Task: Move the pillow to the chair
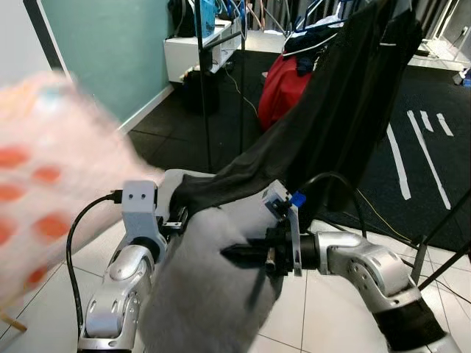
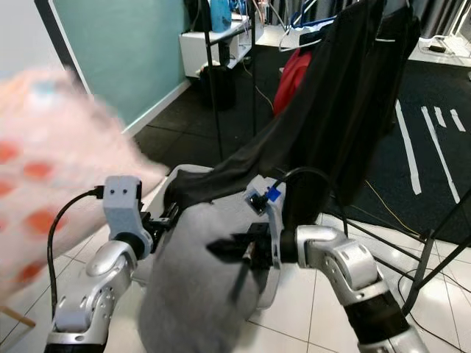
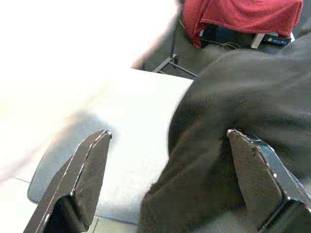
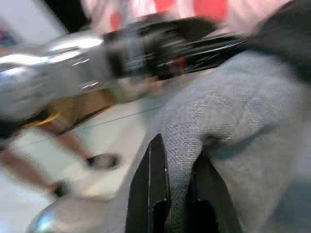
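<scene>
A grey fuzzy pillow [image 1: 206, 287] hangs low in front of me. My right gripper [image 4: 182, 194] is shut on a fold of its fabric, coming in from the right [image 1: 246, 254]. The chair's light grey seat [image 3: 141, 126] lies just behind the pillow, half covered by a black garment [image 1: 331, 110] that drapes down from above. My left gripper [image 3: 175, 170] is open, its fingers [image 3: 90, 170] spread wide over the edge of the seat and the garment. Those fingers show beside the pillow in the eye views.
A blurred pink-white cloth with orange dots [image 1: 44, 169] fills the left side, close to my left arm. Thin black rack poles [image 1: 202, 81] and a red cloth [image 1: 287, 84] stand behind the chair. Black stand legs [image 1: 434, 243] cross the tiles at right.
</scene>
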{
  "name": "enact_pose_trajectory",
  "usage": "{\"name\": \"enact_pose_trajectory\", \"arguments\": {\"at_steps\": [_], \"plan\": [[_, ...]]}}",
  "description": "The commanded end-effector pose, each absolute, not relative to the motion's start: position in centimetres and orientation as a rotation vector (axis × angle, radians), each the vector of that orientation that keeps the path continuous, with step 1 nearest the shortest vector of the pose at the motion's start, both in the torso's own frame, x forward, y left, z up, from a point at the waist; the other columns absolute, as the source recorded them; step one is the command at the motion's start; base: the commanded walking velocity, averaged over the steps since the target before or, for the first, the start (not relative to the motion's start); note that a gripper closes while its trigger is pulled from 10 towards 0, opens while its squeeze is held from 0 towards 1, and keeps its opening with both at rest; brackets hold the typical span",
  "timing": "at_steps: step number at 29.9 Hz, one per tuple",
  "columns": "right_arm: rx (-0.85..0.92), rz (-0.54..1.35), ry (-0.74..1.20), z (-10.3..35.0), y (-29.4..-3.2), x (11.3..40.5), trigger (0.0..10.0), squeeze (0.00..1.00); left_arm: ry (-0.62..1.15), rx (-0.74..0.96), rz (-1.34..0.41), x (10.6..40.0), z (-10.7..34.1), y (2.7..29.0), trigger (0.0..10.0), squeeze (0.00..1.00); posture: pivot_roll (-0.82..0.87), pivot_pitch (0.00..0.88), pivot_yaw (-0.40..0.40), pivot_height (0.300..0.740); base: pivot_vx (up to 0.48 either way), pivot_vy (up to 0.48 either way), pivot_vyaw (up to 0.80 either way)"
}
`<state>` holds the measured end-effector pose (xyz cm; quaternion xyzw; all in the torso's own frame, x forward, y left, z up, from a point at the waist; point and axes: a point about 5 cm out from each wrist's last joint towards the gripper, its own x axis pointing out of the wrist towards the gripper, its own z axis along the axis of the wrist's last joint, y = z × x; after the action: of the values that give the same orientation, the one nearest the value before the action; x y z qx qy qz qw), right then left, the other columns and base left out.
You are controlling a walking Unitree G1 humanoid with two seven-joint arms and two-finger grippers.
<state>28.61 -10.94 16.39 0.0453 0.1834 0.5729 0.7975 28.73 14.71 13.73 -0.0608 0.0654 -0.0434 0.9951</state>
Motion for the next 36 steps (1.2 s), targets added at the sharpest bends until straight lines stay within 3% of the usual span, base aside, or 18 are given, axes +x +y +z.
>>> {"name": "enact_pose_trajectory", "arguments": {"at_steps": [1,2,5,7,10,19,29,36], "plan": [[0.061,0.961,0.281,17.7,-12.8,31.9,10.0,0.00,0.129,-0.124,-0.106,28.9,13.7,14.6,10.0,0.00,-0.22,0.000,-0.035,0.740,0.000,0.000,0.00],[0.061,0.961,0.281,17.7,-12.8,31.9,10.0,0.00,0.129,-0.124,-0.106,28.9,13.7,14.6,10.0,0.00,-0.22,0.000,-0.035,0.740,0.000,0.000,0.00],[0.189,0.606,0.210,18.7,-16.2,35.1,10.0,0.00,0.105,-0.147,-0.144,29.2,14.2,14.1,10.0,0.00,-0.23,0.000,-0.027,0.740,0.000,0.000,0.00],[0.256,0.589,0.169,19.4,-16.7,35.3,10.0,0.00,0.096,-0.155,-0.157,29.3,14.4,14.0,10.0,0.00,-0.23,0.000,-0.025,0.740,0.000,0.000,0.00],[0.545,0.828,-0.077,24.2,-16.7,33.8,10.0,0.00,0.021,-0.294,-0.215,29.9,16.2,13.8,10.0,0.00,-0.24,0.000,-0.017,0.740,0.000,0.000,0.00],[0.788,1.099,-0.330,27.9,-18.6,31.4,10.0,0.00,-0.115,-0.322,-0.300,30.6,19.0,15.2,10.0,0.00,-0.24,0.000,-0.006,0.740,0.000,0.000,0.00],[0.843,1.125,-0.380,28.2,-19.7,30.7,10.0,0.00,-0.318,-0.471,-0.465,30.6,23.6,16.4,10.0,0.00,-0.25,0.000,0.009,0.740,0.000,0.000,0.00],[0.934,1.005,-0.424,28.4,-20.6,31.9,10.0,0.00,-0.390,-0.508,-0.590,30.2,25.5,15.5,10.0,0.00,-0.24,0.000,0.013,0.740,0.000,0.000,0.00]]}}
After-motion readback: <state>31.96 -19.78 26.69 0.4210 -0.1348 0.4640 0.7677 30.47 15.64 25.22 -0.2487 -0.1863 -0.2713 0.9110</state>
